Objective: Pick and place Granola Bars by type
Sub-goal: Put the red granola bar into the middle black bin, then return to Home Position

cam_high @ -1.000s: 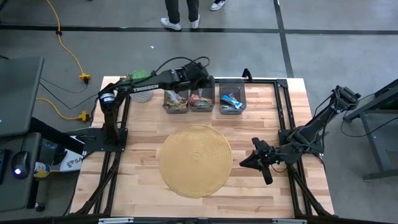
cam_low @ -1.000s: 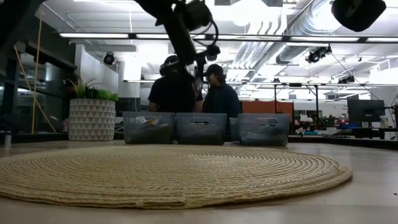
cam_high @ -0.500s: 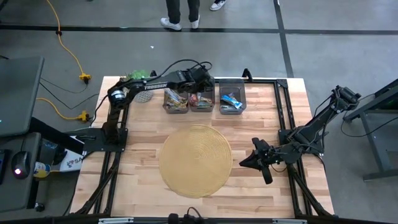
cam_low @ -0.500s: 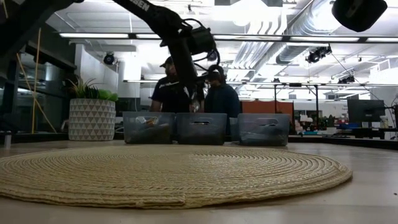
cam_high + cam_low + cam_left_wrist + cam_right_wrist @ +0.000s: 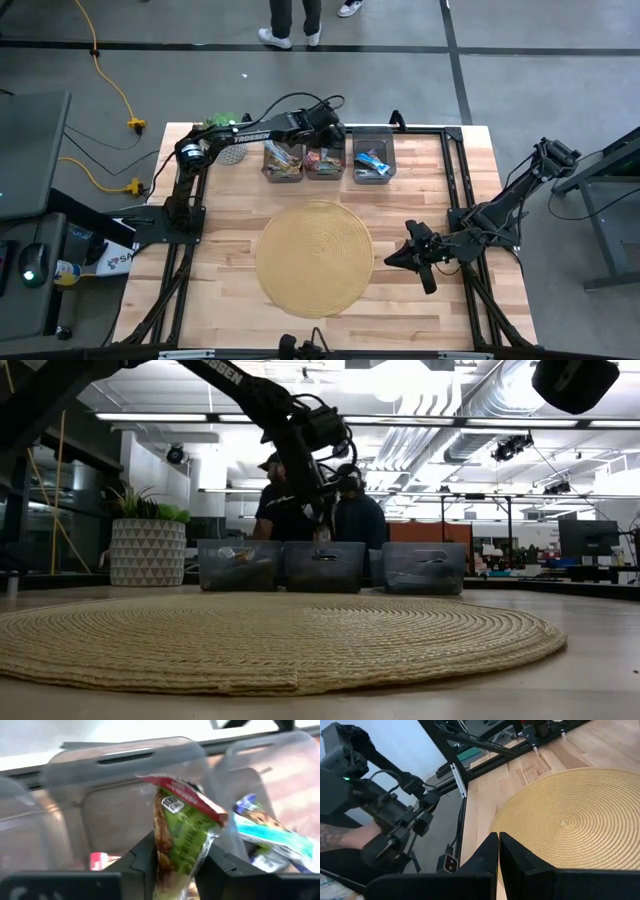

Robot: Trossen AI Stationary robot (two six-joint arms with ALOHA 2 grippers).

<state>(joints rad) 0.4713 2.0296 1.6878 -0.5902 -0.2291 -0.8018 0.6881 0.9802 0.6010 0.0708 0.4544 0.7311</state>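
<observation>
Granola bar, green wrapper, sits pinched in our left gripper above the middle bin. Risk: it tips toward the right bin on release. Right gripper closed, parked above desk.

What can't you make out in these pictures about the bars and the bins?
- Low view: the bins' contents, dimmed by cloudy walls.
- High view: wrapper print in the bins, too small; left gripper jaws hidden under its arm.
- Left wrist view: lower end of the green granola bar, cut off between the jaws.
</observation>
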